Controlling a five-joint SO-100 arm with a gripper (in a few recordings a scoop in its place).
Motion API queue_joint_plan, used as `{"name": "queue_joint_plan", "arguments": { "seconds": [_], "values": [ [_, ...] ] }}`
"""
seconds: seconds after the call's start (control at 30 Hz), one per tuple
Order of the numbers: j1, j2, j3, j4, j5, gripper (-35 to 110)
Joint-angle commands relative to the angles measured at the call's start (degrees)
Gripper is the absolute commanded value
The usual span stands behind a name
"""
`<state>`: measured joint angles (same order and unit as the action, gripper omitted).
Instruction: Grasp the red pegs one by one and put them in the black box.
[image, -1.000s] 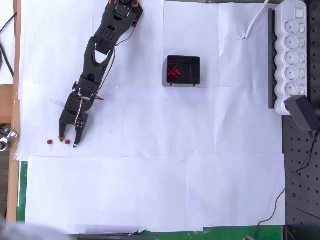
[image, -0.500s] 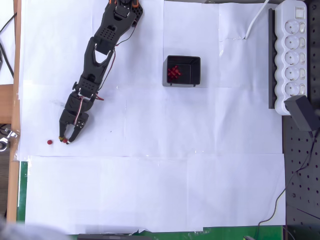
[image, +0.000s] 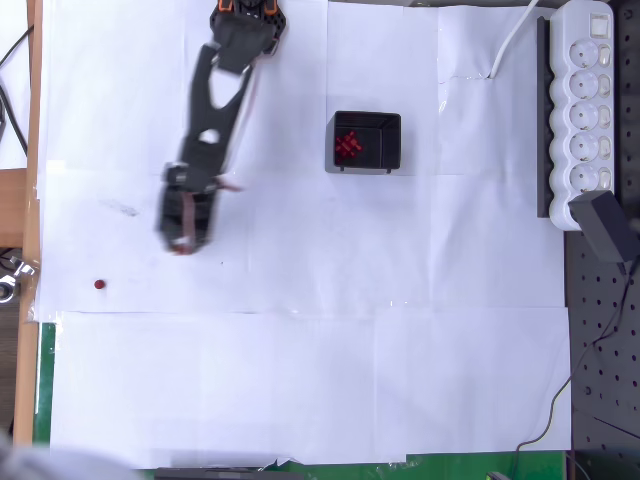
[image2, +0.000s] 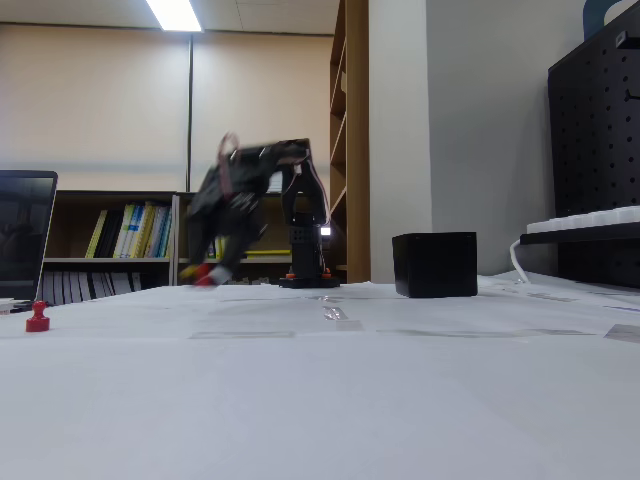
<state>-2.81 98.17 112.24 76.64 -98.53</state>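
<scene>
A: Lifting now, the gripper (image: 181, 243) is blurred w/ motion; a sec ago it was low by two pegs, jaws closing on one.
B: Holding it?
A: Cannot tell, but something red shows at its tip (image2: 203, 273). One red peg (image: 99, 284) is left on paper, well apart from the black box (image: 367, 142), which holds several already.

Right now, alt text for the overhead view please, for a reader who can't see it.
A black robot arm, motion-blurred, reaches over white paper, its gripper away from a lone red peg near the picture's left edge. A small black box right of the arm holds several red pegs. A white power strip lies along the right edge.
</scene>
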Motion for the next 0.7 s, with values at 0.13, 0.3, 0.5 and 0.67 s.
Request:
{"name": "queue_joint_plan", "arguments": {
  "seconds": [0.13,0.3,0.5,0.67],
  "values": [
    [-34.37,-10.81,8.70,26.54,-18.19,0],
    [-40.17,-6.94,3.43,23.99,-22.76,0],
    [-40.17,1.41,-1.58,15.29,-22.85,0],
    [-38.67,6.59,-1.67,14.06,-21.09,5]
  ]
}}
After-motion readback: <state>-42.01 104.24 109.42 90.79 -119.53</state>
